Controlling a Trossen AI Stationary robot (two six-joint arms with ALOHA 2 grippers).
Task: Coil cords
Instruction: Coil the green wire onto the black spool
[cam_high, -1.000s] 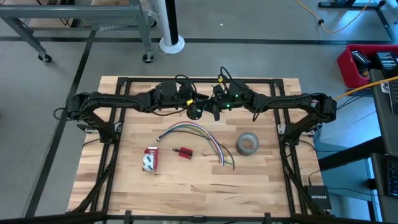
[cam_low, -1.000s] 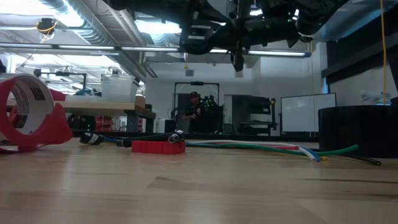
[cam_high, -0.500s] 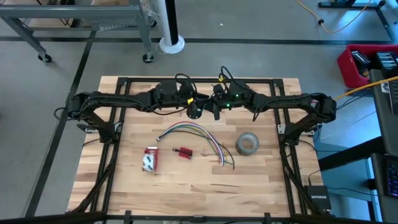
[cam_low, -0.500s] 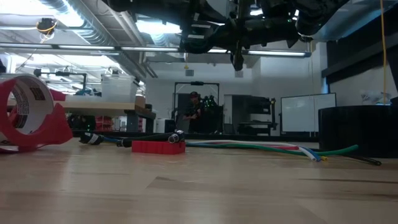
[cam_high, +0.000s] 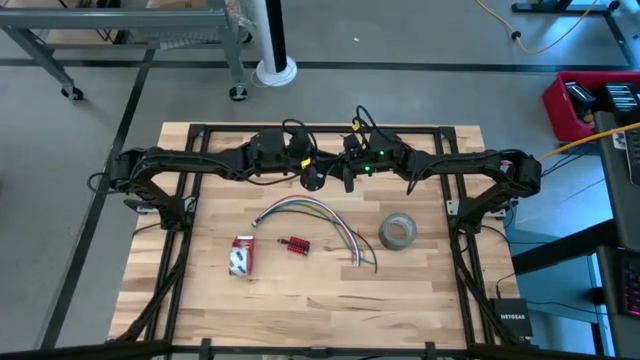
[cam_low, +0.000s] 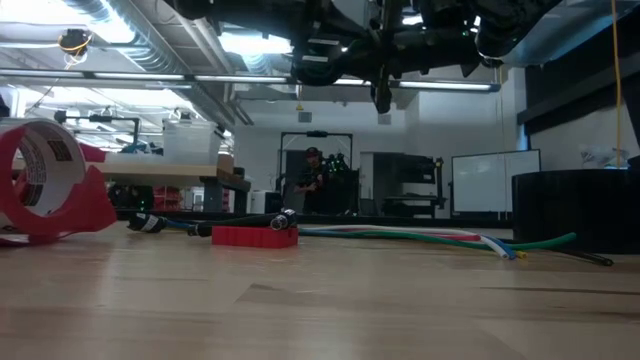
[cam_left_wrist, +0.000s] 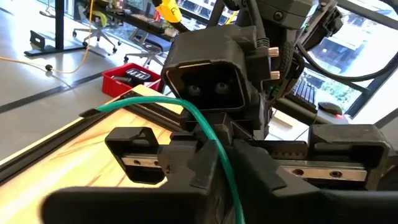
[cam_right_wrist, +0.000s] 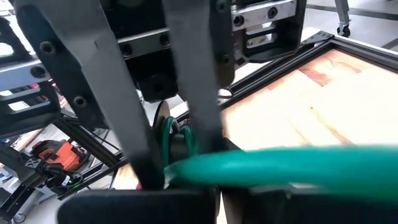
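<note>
Pinching green cord (cam_left_wrist: 214, 142): left gripper (cam_high: 314, 178), right gripper (cam_high: 343, 174); tape roll (cam_high: 398, 232) well apart.

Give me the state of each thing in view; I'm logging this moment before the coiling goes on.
Cord: held in the air between both grippers.
Left gripper: shut on cord.
Right gripper: shut on cord.
Cable bundle: loose, uncoiled on table.
Tape roll: lying flat.
Red dispenser: resting on table.

Teal-green cord (cam_left_wrist: 211, 134), grey tape roll (cam_high: 398, 232), red dispenser (cam_high: 242, 256).
</note>
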